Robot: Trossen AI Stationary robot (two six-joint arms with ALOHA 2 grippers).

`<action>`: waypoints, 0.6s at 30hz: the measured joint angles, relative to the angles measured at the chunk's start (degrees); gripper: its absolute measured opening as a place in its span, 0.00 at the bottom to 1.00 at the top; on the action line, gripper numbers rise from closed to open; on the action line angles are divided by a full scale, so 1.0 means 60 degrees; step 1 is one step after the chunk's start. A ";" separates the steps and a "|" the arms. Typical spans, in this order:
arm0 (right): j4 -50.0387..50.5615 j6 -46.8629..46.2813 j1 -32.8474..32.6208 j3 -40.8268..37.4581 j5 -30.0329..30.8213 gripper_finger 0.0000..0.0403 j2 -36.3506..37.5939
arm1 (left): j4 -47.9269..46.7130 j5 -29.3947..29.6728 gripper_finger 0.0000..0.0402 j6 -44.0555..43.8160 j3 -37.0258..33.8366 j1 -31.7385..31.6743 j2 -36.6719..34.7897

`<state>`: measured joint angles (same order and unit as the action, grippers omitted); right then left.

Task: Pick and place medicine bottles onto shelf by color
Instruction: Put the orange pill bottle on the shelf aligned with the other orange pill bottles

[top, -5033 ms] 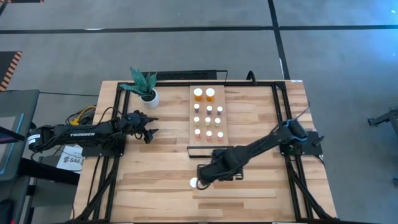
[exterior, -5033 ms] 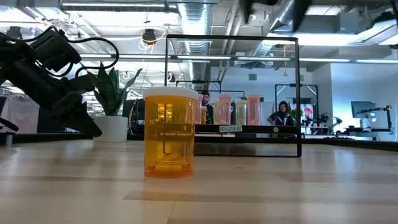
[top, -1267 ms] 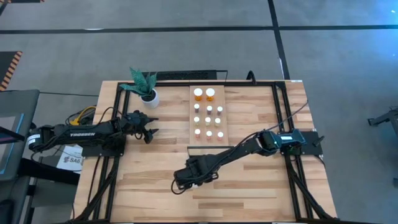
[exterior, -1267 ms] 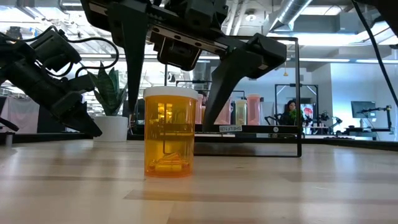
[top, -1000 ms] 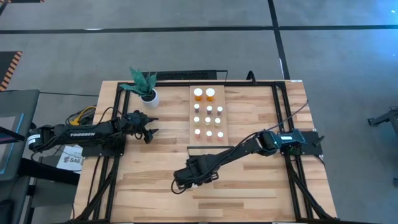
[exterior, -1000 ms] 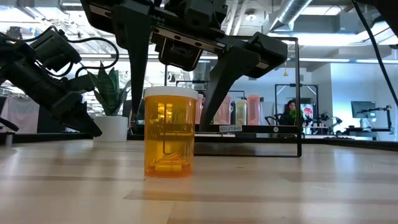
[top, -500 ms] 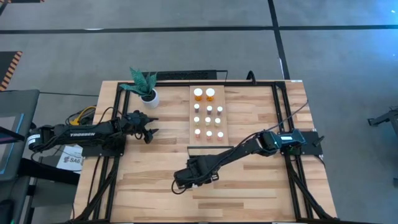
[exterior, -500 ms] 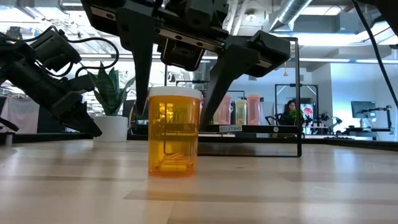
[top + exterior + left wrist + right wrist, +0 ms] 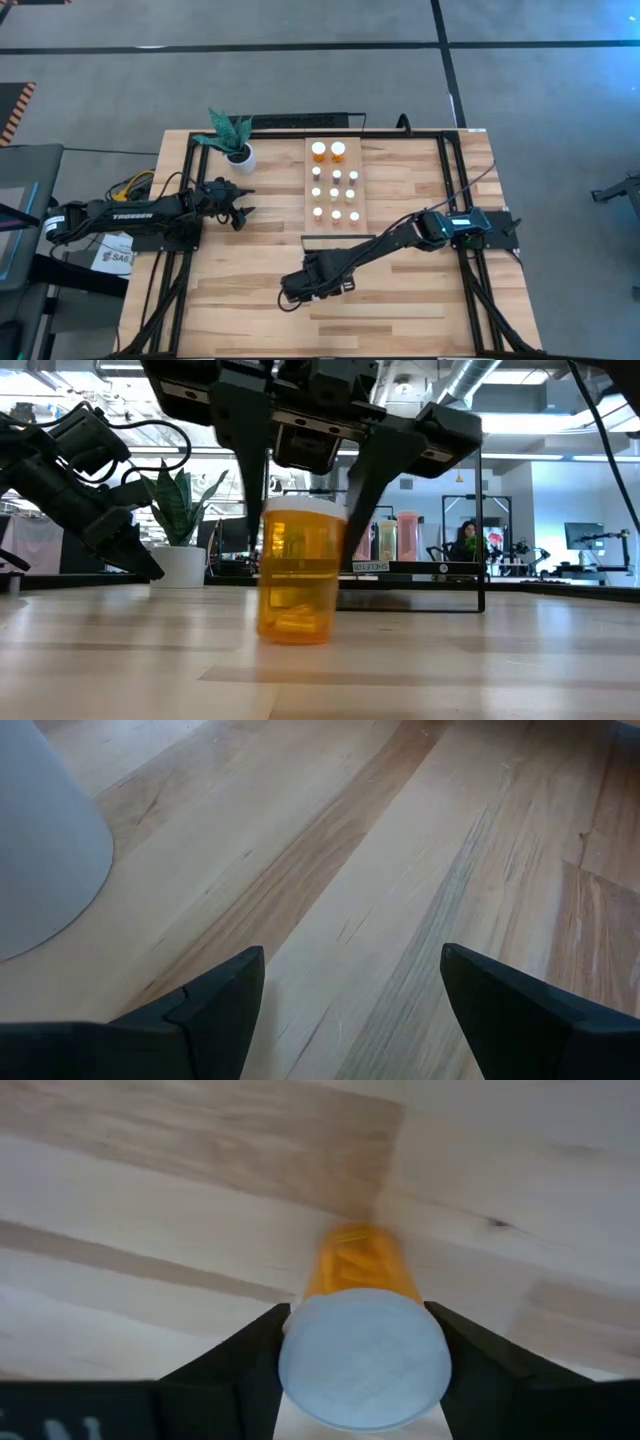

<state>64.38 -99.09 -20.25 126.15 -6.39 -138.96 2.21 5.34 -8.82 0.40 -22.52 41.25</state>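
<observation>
A large orange medicine bottle (image 9: 300, 575) with a white cap (image 9: 364, 1358) stands upright on the plank tabletop near the middle front. My right gripper (image 9: 300, 545) reaches down over it and is closing on it; in the high view the gripper (image 9: 303, 288) hides it. My left gripper (image 9: 240, 207) is open and empty, hovering at the left beside the white plant pot (image 9: 241, 156). The light-wood shelf (image 9: 362, 165) lies at the far middle, with several small white-capped bottles (image 9: 335, 192) standing on it in rows. My right gripper has the orange bottle between its two fingers at the upper body just under the cap (image 9: 300, 520), one finger on each side (image 9: 262, 1355). The fingers come from above, pointing down. The bottle stays upright, its base (image 9: 297, 638) at tabletop level.
A green plant in the white pot (image 9: 183, 565) stands at the far left. The shelf's thin black frame (image 9: 480, 510) rises behind the bottle. Black rails (image 9: 455, 190) run along both table sides. Bare planks (image 9: 420, 310) lie at the front right.
My right gripper is narrowing its fingers onto the orange bottle. The bottle has slid a little toward the table's right edge, staying upright.
</observation>
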 joint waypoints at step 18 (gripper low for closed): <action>0.2316 -0.0920 -0.0643 -0.0007 0.1490 0.52 0.1001 | 0.0001 0.0000 0.72 0.0000 0.0000 0.0000 -0.0004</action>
<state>78.27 -104.61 -24.11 126.10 2.55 -132.95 2.21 5.34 -8.82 0.40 -22.53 41.23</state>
